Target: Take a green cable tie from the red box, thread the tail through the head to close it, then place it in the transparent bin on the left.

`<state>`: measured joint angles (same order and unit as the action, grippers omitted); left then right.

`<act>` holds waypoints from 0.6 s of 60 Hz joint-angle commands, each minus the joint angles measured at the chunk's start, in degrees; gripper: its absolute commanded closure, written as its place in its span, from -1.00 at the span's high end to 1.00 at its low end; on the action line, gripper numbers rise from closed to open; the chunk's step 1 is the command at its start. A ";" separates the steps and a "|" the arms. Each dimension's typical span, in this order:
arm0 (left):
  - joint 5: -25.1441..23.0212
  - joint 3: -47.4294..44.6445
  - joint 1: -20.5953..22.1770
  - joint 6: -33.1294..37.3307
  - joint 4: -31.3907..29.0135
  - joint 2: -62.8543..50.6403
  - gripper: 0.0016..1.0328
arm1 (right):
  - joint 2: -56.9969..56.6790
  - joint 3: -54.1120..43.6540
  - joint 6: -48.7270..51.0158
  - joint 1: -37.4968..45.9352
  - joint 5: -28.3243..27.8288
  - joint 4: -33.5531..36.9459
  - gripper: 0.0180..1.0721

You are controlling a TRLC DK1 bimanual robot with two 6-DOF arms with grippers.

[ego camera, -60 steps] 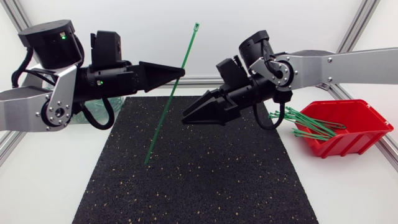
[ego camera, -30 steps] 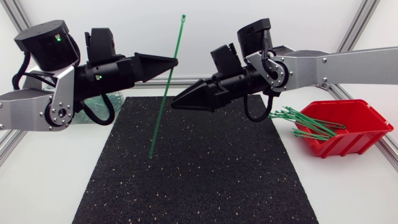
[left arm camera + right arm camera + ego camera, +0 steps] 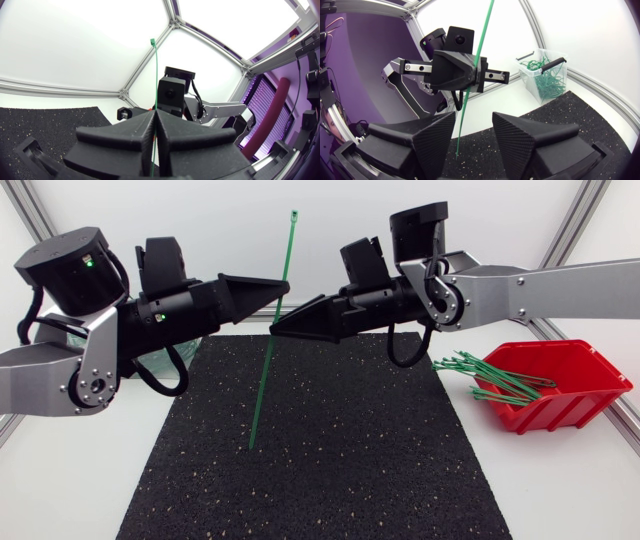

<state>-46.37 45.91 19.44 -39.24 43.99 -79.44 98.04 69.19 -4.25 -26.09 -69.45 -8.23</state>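
Left pincer [image 3: 284, 285] clamps the near-upright green cable tie [image 3: 262, 380] (head up); right pincer [image 3: 473, 118] gapes wide just beside it.

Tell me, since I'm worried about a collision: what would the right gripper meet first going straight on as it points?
Most likely the green cable tie, held upright in the left gripper, just ahead of the right gripper and its open fingers. The left gripper sits close beyond it, though exact depth is unclear.
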 commanded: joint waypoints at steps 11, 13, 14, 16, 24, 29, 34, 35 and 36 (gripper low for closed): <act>0.84 -1.17 0.42 -1.63 1.28 -0.01 -0.93 | -0.92 -3.53 -9.20 -0.11 -1.74 -7.50 -0.32; 0.84 -1.17 0.51 -1.63 1.28 -0.01 -0.93 | -0.92 -3.62 -9.20 -0.19 -1.74 -7.42 -0.33; 0.84 -1.17 0.51 -1.63 1.28 -0.01 -0.93 | -1.01 -3.62 -9.20 -0.19 -1.74 -7.42 -0.34; 0.84 -1.17 0.60 -1.63 1.28 0.07 -0.93 | -1.01 -3.89 -9.20 -0.19 -1.74 -7.42 -0.44; 0.84 -1.35 0.60 -1.63 1.28 -0.01 -0.93 | -1.01 -4.24 -9.02 -0.37 -1.65 -7.68 -0.57; 0.84 -1.53 0.60 -1.54 1.28 -0.10 -0.93 | -1.01 -4.32 -8.93 -0.46 -1.65 -7.68 -0.65; 1.02 -1.61 0.60 -1.54 1.36 -0.10 -0.93 | -1.45 -4.41 -8.84 -0.63 -1.74 -7.68 -0.74; 1.11 -1.61 0.60 -1.54 1.36 -0.19 -0.93 | -1.45 -4.41 -8.84 -0.72 -1.74 -7.68 -0.74; 1.02 -1.53 0.60 -1.63 1.36 -0.19 -0.93 | -1.45 -4.41 -8.84 -0.72 -1.74 -7.68 -0.75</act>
<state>-45.65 45.67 19.70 -39.27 44.03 -79.44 97.84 66.24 -11.86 -26.20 -70.72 -15.25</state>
